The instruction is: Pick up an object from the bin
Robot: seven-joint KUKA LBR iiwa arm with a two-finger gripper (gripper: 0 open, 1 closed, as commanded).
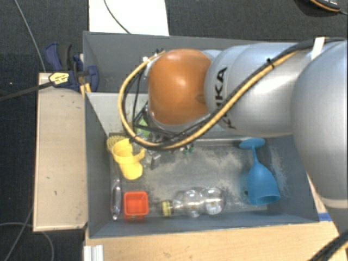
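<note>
A KUKA arm reaches into the grey bin from the right, its wrist under a round orange cover looped with black and yellow cables. The gripper sits low beneath that cover, near the bin's left wall and just beside a yellow cup. The cup lies on the floor by the left wall, about midway between the far and near walls. Its long axis runs roughly from the far wall toward the near one, with the wider mouth end toward the far left and the base toward the near wall. The cover and cables hide most of the gripper, so whether it is open or closed, and whether it touches the cup, cannot be told. A patch of yellow mesh shows just beyond the cup, against the left wall. In the near left corner a clear tube lies along the left wall, with a square orange box beside it. A clear bottle lies on its side along the near wall, cap end pointing left toward the box. Toward the right wall a blue goblet lies with its foot toward the far wall and its bowl toward the near right corner.
</note>
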